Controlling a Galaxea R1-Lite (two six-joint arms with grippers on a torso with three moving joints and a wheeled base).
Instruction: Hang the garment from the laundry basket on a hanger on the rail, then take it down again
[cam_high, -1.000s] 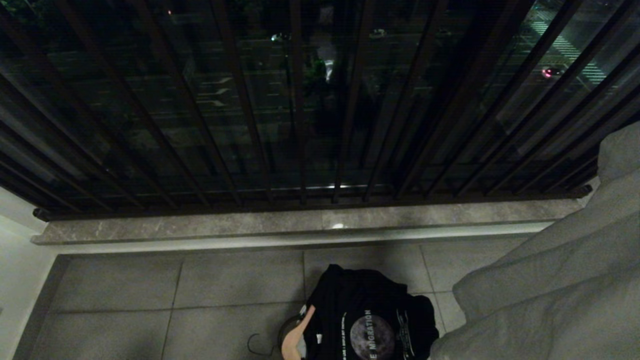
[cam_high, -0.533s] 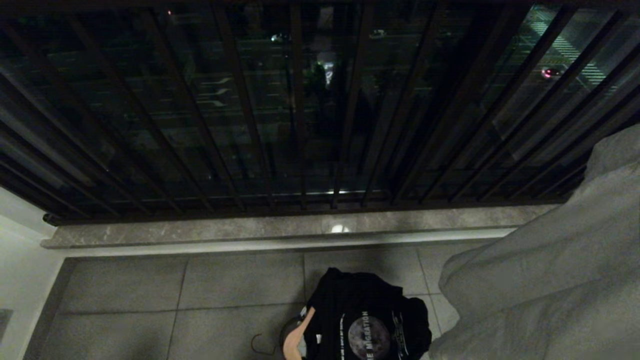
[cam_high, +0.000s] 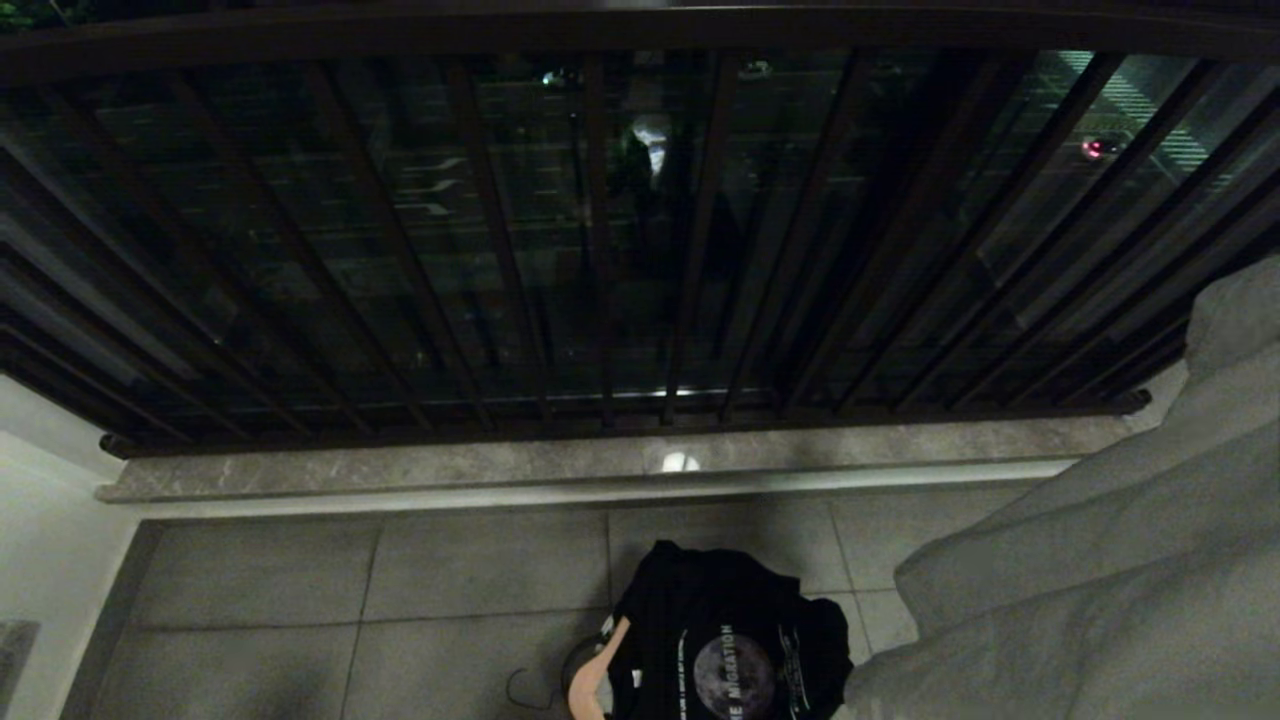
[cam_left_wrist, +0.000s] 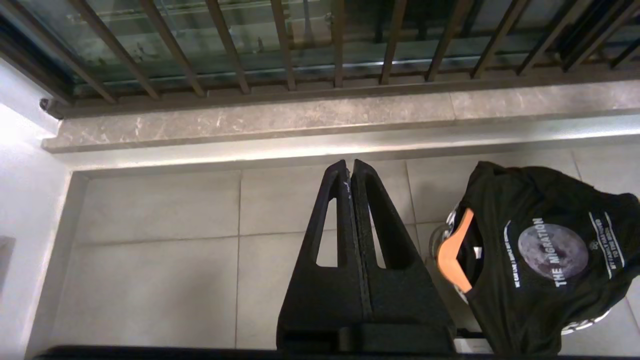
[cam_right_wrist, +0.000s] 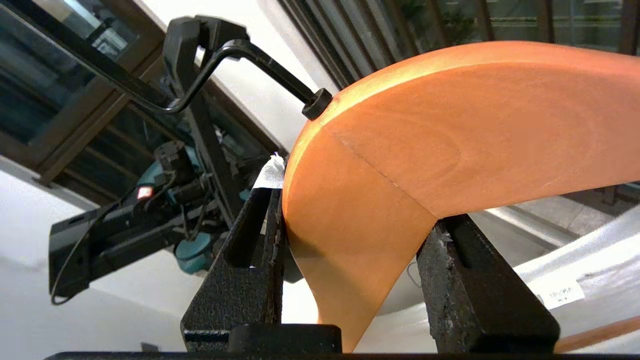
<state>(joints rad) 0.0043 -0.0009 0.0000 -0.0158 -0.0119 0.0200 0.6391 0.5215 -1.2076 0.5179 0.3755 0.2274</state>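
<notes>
Right gripper (cam_right_wrist: 350, 260) pinches your orange wooden hanger (cam_right_wrist: 450, 140) under pale grey cloth (cam_high: 1100, 580); left gripper (cam_left_wrist: 350, 175) pressed together; black moon-print T-shirt (cam_high: 735, 650) on the laundry basket, so hanging not done

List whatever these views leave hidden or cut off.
- Laundry basket: left wrist view shows only a rim sliver; the black T-shirt covers it.
- Hanger in the T-shirt: head view's bottom edge cuts it.
- Right gripper: outside the head view; the grey garment fills that corner.
- Held wooden hanger: right wrist view's edge crops its arms.
</notes>
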